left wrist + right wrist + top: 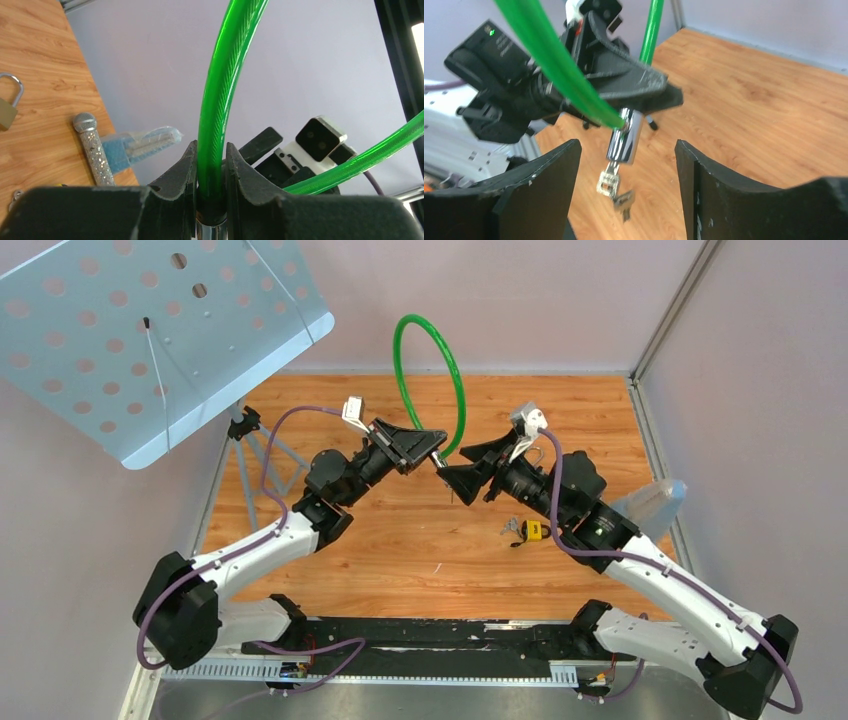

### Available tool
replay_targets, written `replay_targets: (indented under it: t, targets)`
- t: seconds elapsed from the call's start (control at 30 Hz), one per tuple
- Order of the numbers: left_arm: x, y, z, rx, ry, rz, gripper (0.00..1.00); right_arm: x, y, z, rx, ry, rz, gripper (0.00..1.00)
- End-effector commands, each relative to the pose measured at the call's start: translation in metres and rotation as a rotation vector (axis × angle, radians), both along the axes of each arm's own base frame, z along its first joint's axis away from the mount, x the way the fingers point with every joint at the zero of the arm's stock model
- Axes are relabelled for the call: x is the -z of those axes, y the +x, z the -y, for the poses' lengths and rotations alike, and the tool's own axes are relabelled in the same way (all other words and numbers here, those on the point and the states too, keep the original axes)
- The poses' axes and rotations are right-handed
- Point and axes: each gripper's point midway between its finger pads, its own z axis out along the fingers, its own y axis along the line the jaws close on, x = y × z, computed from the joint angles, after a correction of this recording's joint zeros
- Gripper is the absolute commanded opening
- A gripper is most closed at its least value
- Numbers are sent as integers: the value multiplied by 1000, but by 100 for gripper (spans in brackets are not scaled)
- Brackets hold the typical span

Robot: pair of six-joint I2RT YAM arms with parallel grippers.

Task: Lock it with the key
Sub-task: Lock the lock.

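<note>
Green cable [220, 100] sits clamped in our left gripper [211, 155]; key [608, 181] hangs mid-frame, untouched, between the wide-open jaws of our right gripper [626, 152].

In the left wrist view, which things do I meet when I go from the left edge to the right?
Padlock → glittery silver microphone → blue item in a clear packet → green cable → white-and-black block on the other arm.
</note>
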Motion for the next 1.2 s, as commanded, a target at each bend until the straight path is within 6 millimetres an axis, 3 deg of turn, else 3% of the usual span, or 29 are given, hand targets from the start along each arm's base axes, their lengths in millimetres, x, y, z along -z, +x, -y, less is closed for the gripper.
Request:
replay_targets:
  t: [0.0,0.17,0.37,0.67,0.9,1.17]
  targets:
    - [-66,-14,-14,-19,-111,157,0,12,-25,-7,-127,11,-64,68]
    - [-67,-14,-14,-24,-101,155,0,24,-29,-13,-164,11,-121,59]
    - [-65,-13,-16,-38,-85,149,0,24,-19,-18,-141,17,-129,37]
    - [-56,-2,-17,-92,-7,122,0,45,-2,-19,-78,-59,-136,0]
    - [-42,18,-28,-229,141,100,0,75,34,-6,81,-241,-86,0]
    - [-40,35,-31,-307,198,107,0,81,57,6,192,-360,9,0]
